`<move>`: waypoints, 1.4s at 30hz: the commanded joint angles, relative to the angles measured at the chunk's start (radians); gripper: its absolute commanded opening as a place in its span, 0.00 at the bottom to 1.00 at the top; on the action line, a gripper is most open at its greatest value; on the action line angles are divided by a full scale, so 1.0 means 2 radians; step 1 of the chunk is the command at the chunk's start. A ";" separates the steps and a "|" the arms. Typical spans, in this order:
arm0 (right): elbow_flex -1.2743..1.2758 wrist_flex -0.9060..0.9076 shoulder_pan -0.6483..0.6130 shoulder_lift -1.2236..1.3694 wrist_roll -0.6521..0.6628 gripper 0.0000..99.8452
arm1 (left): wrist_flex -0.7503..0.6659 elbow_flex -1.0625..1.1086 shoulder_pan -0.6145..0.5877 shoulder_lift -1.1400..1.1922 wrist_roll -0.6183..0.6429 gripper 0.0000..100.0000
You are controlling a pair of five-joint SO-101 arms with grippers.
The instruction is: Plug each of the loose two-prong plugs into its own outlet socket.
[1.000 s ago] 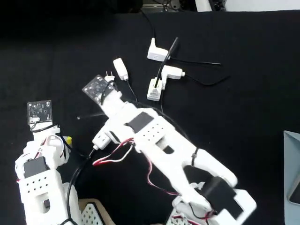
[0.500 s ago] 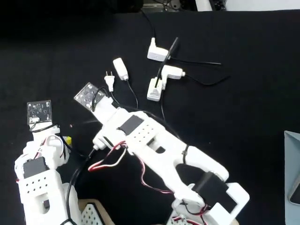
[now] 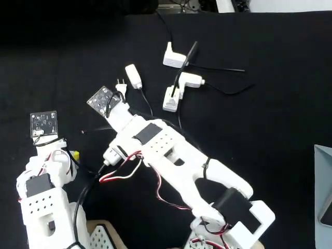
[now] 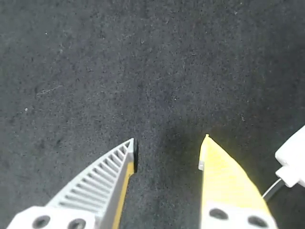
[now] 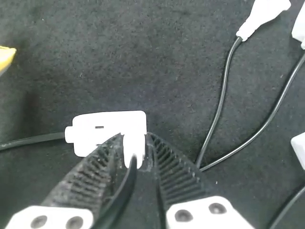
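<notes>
Black cloth table [image 3: 275, 129]; right fingers [image 5: 174, 169] pinch a white plug [image 5: 107, 131].

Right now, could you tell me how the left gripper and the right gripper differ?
The left gripper is open with nothing between its jaws; the right gripper is shut on a white plug. The left gripper has one yellow finger and one pale one; the right gripper's fingers are both dark. Both hang over the black cloth.
</notes>
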 commanded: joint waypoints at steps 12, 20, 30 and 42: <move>-0.009 -0.006 -0.014 0.072 0.001 0.01 | -0.007 -0.002 0.005 -0.003 0.002 0.22; -0.009 -0.002 -0.013 0.086 0.002 0.01 | -0.010 0.007 0.004 -0.006 0.002 0.22; -0.010 0.032 0.042 -0.048 0.003 0.01 | -0.009 0.008 0.004 -0.006 0.002 0.22; -0.010 0.030 0.288 -0.127 0.101 0.01 | -0.008 0.008 0.004 -0.006 0.002 0.22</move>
